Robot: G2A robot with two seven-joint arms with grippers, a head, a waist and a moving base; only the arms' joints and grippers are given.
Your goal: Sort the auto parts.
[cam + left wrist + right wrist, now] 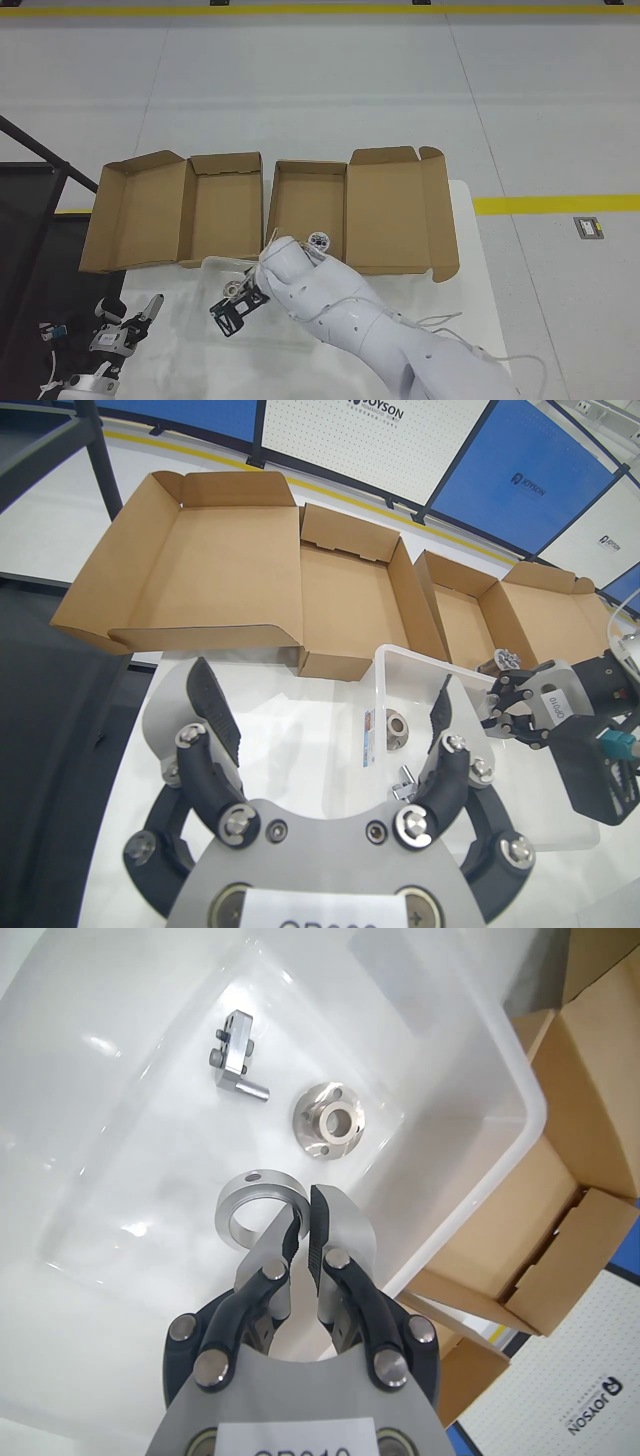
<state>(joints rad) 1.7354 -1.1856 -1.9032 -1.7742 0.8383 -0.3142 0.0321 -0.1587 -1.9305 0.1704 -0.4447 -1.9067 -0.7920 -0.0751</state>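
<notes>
My right claw [304, 1208] pinched the ring [225, 1213] by its wall; I judged it stiff, slick and weighty. My left claw [322, 680] gaped wide.

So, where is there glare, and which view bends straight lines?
Right wrist view: white glare streaks the floor of the clear bin around the metal ring, which the right gripper pinches. Left wrist view: the lens bows the edges of the cardboard boxes. Top view: even light, and those edges run straight.
</notes>
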